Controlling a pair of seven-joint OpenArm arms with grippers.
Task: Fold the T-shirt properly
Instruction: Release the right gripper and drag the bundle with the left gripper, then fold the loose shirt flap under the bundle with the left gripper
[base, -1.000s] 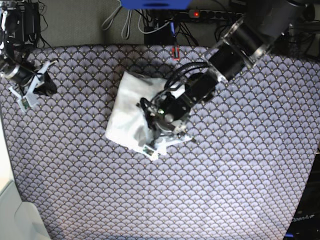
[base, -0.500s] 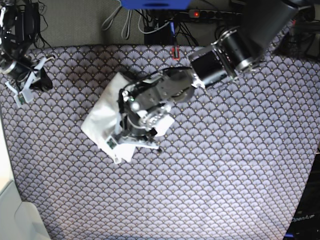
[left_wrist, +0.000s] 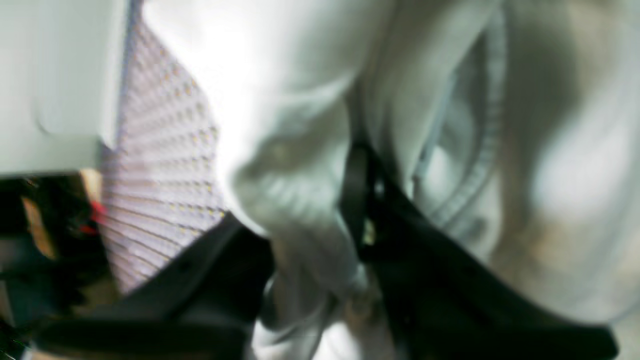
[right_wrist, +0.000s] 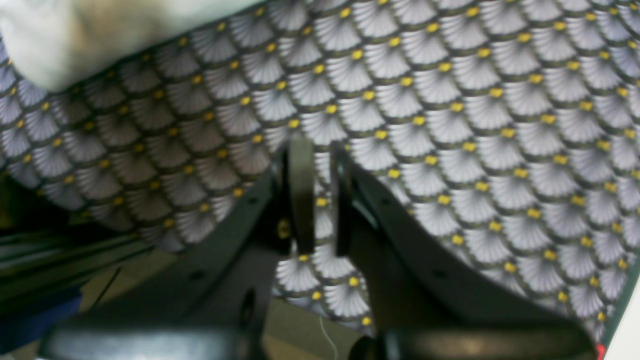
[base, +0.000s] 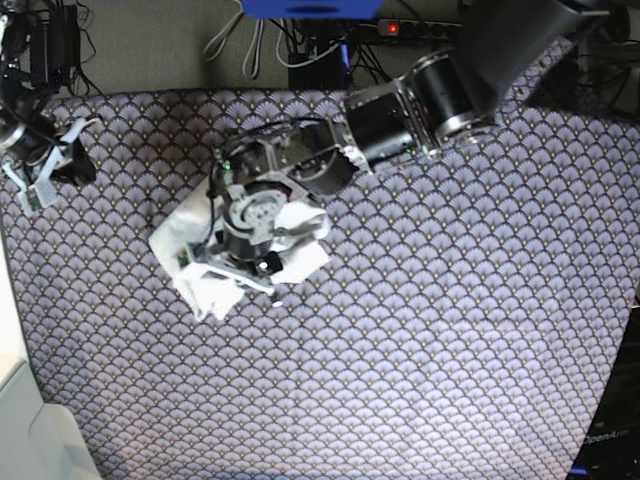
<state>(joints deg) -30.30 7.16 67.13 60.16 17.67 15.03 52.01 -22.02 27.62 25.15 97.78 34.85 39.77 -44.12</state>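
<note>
the t-shirt (base: 205, 262) lies as a small white bundle on the patterned counter (base: 440, 330), a little left of the middle in the base view. it is already gathered into a compact shape, so i judge that the folding is far along, but the edges are uneven and one flap sticks out toward the lower left.

the left gripper (base: 250, 262) is directly over the bundle, with its arm reaching in from the upper right. in the left wrist view its fingers (left_wrist: 356, 200) are closed on a fold of the white cloth, which bunches up between and around them. i think it holds the cloth this way in order to drag or turn a layer over the rest; the picture is blurred, which fits with fast motion.

the right gripper (base: 48, 172) is well apart from the garment, at the upper left edge of the counter. its fingers (right_wrist: 302, 195) stand almost together with only a thin gap, and nothing is between them; only the counter pattern is seen there. probably it waits aside so that it does not block the other arm.

count: one t-shirt, two grippers, one counter cover. beyond the far edge some cables (base: 255, 45) and a power strip (base: 420, 28) are visible.
</note>
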